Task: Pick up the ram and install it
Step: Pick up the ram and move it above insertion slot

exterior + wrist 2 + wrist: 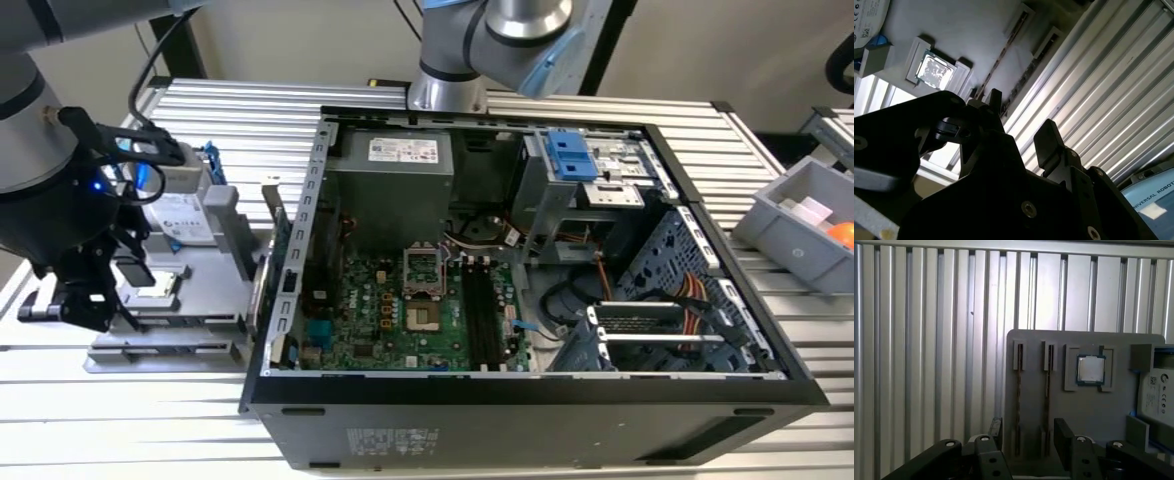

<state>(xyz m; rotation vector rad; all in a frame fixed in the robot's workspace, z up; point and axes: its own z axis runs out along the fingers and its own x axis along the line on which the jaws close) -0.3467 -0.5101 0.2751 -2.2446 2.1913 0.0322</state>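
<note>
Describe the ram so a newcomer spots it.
On the grey parts tray at the exterior view's left of the computer case, look beside the square silver processor chip. The ram is the long thin stick standing on edge in a slot; the chip lies flat.

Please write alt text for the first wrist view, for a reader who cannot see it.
The open gripper hovers above a grey holder on a slatted table; two ram sticks stand on edge in the holder's slots. The holder also carries a processor chip and a hard drive.
</note>
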